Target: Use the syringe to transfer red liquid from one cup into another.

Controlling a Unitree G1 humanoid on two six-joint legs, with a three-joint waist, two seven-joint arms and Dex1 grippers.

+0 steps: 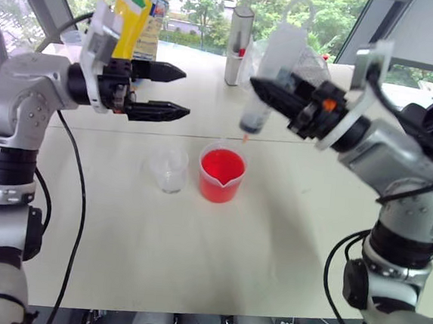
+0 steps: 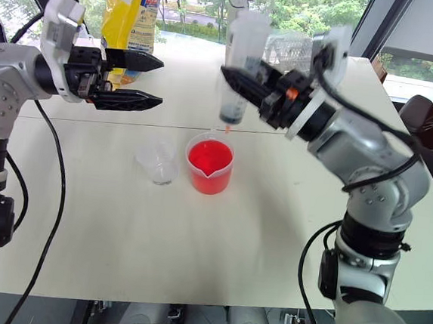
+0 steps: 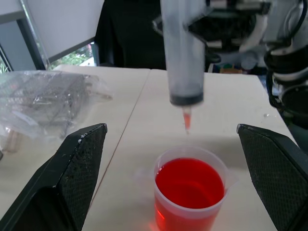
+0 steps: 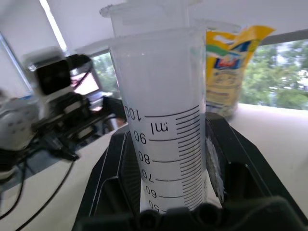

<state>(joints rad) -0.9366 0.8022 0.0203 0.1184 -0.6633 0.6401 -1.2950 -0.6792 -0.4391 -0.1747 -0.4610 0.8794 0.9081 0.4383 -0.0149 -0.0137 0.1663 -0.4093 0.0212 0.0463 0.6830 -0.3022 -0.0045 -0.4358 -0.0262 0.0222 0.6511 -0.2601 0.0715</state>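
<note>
Above the middle of the pale desk [image 1: 288, 214], the right end effector [image 1: 272, 95] has its fingers pressed against the barrel of the syringe [image 1: 268, 75], pinching it and holding it nearly upright, slightly tilted, with the short orange-red tip pointing down. That tip hangs in the air just over the far rim of the beaker [image 1: 221, 174], not touching it. The dark plunger seal sits low in the barrel, near the tip. The beaker stands on the desk with its spout toward the robot and holds the red liquid [image 1: 222, 165], filling much of it. Just beside the beaker, on the robot's left, stands the small clear cup [image 1: 169, 169]; the two are close but apart, and the cup looks clear.

To the left and above the cups, the left end effector [image 1: 162, 91] hovers with its two black fingers spread wide and holding nothing, pointing sideways toward the syringe. Nothing lies between it and the syringe barrel.

Farther back on the desk stand a yellow pouch [image 1: 139, 11] behind the left end effector, a tall silver cylinder [image 1: 238, 46], and a crumpled clear plastic bag [image 3: 48, 98] near the far edge. A black cable [image 1: 77, 195] droops across the left part of the desk.
</note>
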